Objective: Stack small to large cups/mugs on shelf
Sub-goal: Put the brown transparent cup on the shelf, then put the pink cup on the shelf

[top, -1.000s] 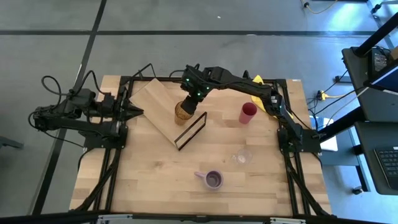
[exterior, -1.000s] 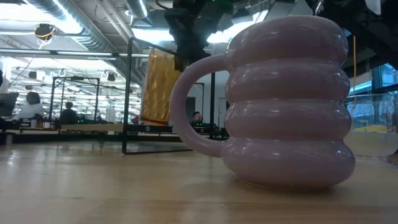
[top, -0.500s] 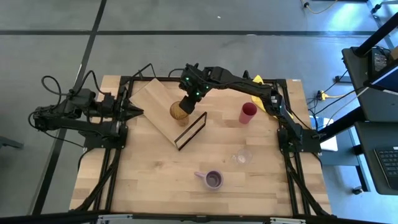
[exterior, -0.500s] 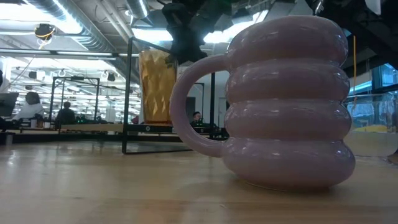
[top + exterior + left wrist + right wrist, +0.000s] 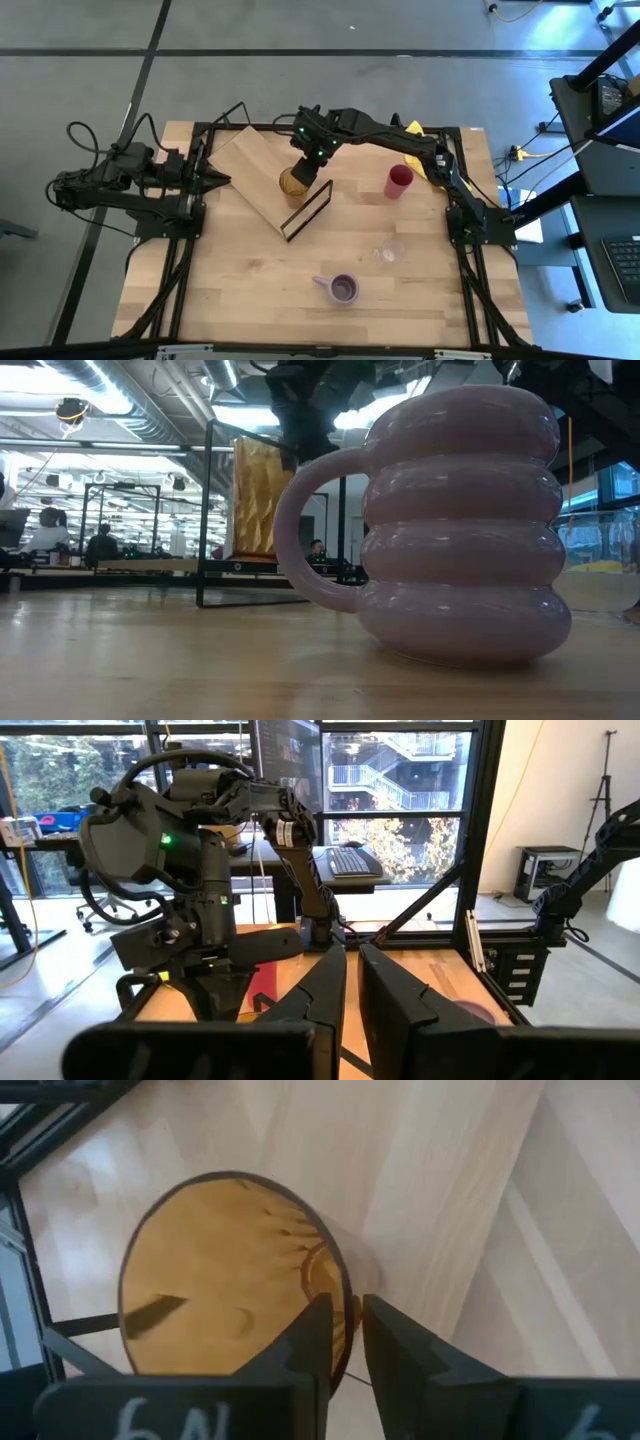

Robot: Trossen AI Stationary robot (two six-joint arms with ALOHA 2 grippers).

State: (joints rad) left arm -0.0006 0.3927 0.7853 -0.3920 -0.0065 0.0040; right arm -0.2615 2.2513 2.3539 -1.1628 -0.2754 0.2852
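Where purple mug (image 5: 460, 520) fills the low view, possibly tilted amber tumbler (image 5: 258, 500) behind.

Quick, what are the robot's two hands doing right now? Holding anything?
Left gripper: shut, holding nothing, waiting at the table's left edge.
Right gripper: pinching the rim of the amber tumbler over the shelf.

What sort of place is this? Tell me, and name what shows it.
Most likely a robotics lab in an open-plan office: the wooden table carries two framed robot arms, people sit at desks under exposed ceiling ducts, and a desk with a keyboard stands by large windows.
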